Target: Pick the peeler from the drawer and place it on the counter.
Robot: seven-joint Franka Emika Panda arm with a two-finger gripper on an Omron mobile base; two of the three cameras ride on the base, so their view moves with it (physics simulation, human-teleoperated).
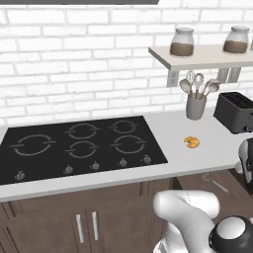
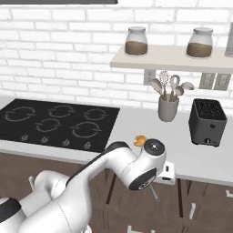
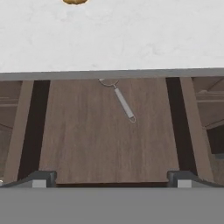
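Observation:
The drawer (image 3: pixel 109 144) is pulled out below the counter (image 3: pixel 131 39), and its brown wooden floor is bare except for the peeler (image 3: pixel 123 101). The peeler is a thin silver utensil lying at a slant near the drawer's back, its looped head partly under the counter's front edge. My gripper (image 3: pixel 112 178) hovers above the drawer's front part, open, with nothing between its fingertips (image 3: pixel 41 177). From the left base view the peeler (image 1: pixel 215 182) lies in the drawer (image 1: pixel 225 180) just below the counter (image 1: pixel 173 129). In the right base view my arm hides part of the drawer (image 2: pixel 136 200).
An orange-brown croissant (image 1: pixel 191 142) lies on the counter above the drawer. A black cooktop (image 1: pixel 79 146) fills the counter's left part. A grey utensil holder (image 1: pixel 195 106) and a black toaster (image 1: pixel 235 112) stand at the back right, under a shelf (image 2: pixel 173 59) with jars.

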